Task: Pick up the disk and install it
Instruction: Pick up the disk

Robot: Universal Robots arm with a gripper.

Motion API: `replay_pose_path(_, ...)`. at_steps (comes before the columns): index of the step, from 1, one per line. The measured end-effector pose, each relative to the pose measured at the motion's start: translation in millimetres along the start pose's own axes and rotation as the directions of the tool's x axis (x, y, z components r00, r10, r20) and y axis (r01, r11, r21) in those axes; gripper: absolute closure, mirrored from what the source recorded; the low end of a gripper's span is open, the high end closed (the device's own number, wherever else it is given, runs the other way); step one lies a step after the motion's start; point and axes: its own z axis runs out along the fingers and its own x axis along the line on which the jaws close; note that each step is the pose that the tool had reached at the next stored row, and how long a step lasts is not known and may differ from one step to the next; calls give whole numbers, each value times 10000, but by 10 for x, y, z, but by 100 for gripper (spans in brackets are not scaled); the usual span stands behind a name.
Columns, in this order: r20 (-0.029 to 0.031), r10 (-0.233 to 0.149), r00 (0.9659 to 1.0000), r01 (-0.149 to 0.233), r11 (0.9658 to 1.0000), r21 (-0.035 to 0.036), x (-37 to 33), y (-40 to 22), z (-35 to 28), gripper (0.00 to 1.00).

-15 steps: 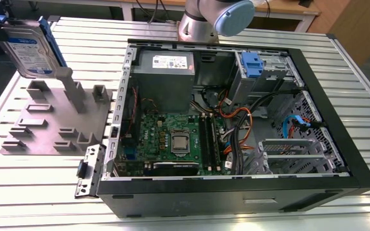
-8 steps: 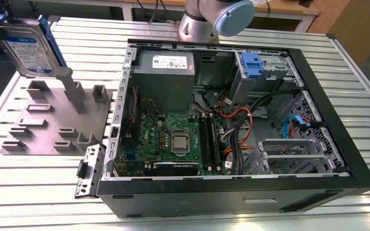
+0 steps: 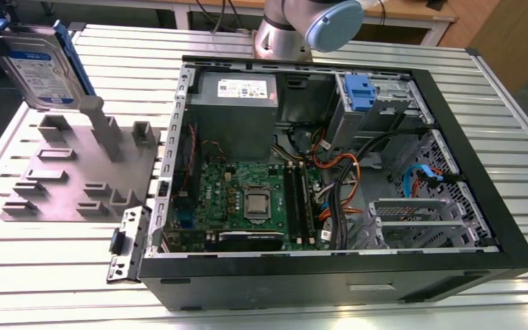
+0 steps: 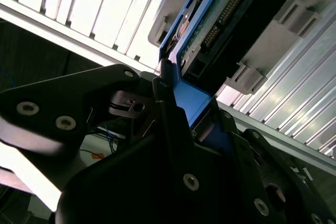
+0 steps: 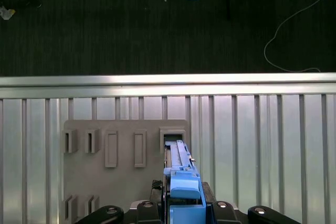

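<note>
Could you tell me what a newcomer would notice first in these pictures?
The open computer case sits in the middle of the exterior view, its motherboard exposed. At that view's upper left, the disk stands on edge over the grey fixture plate, with the gripper closed on its blue frame in the second wrist view.

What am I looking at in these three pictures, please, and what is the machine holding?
It is one robot arm on a slatted metal table. The exterior view looks from off the arm: an open computer case, and beside it, on that view's left, a grey fixture plate. Both wrist views ride on the arm. They show its black fingers closed on the blue-framed disk, a hard drive standing on edge at the plate.
</note>
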Motion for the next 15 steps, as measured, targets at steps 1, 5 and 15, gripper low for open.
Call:
replay_pose_path(1,0,0,10000,0,10000,0,0,0,-3,63)
replay_pose_path(5,0,0,10000,0,10000,1,0,0,-13,63)
replay_pose_path(15,1,0,10000,0,10000,1,-1,0,-33,63)
